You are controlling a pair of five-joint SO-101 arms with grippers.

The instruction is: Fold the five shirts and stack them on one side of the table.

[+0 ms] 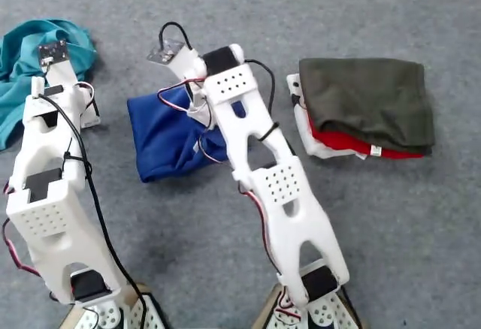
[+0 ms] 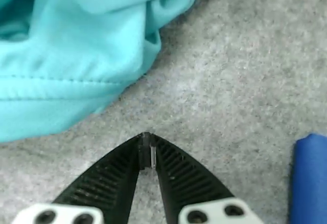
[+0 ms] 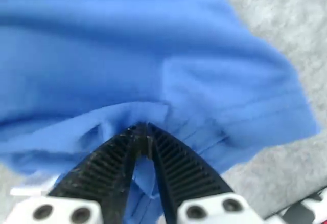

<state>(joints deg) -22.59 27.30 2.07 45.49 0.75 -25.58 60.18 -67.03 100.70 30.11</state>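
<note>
The right claw [image 3: 143, 132] pinches a fold of the blue shirt [image 3: 153, 55] at the middle of the desk [image 1: 173, 227]. The left claw [image 2: 147, 150], closed and empty, sits beside the crumpled teal shirt [image 2: 66, 55] at 10 o'clock. The blue shirt looks only partly folded, so the next move is probably to pull the pinched fold out flat.

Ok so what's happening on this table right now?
The right gripper is shut on the blue shirt in the middle of the table. The left gripper is shut on nothing, beside the crumpled teal shirt. A stack of folded shirts lies off to one side.
</note>
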